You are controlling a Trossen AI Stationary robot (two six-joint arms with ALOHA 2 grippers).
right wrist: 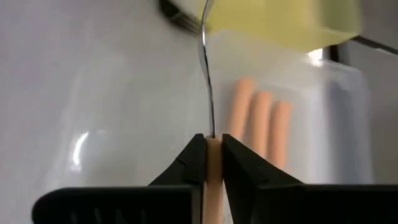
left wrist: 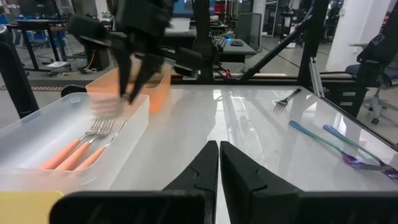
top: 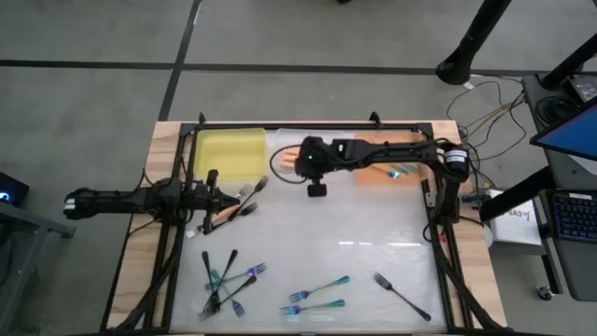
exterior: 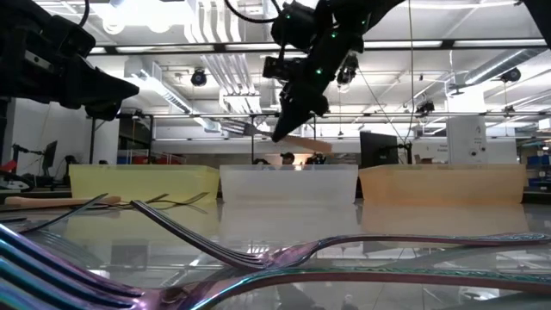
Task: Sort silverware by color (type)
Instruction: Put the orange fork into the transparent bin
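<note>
1. the right gripper (right wrist: 213,155) is clamped on the orange handle of a fork (right wrist: 208,93); the metal neck and tines run out ahead of the fingers.
2. in the high view the right gripper (top: 315,187) hangs over the clear bin (top: 284,154) at the back of the surface (top: 373,233), between the yellow bin (top: 229,154) and the orange bin (top: 392,159).
3. in the low view the held fork (exterior: 258,131) is up in the air above the clear bin's rim, tilted, not touching it.
4. three orange-handled forks (right wrist: 261,127) lie side by side inside the clear bin, under the held one.
5. the left gripper (left wrist: 219,165) has its fingers pressed together and holds nothing; it is raised above the surface at the left side, just in front of the yellow bin.
6. a few loose forks (top: 244,198) lie just beside the left gripper.
7. near the front edge, a crossed pile of black and teal forks (top: 227,280) lies at the left, two teal forks (top: 317,294) lie side by side in the middle, and one black fork (top: 401,296) lies alone to the right.
</note>
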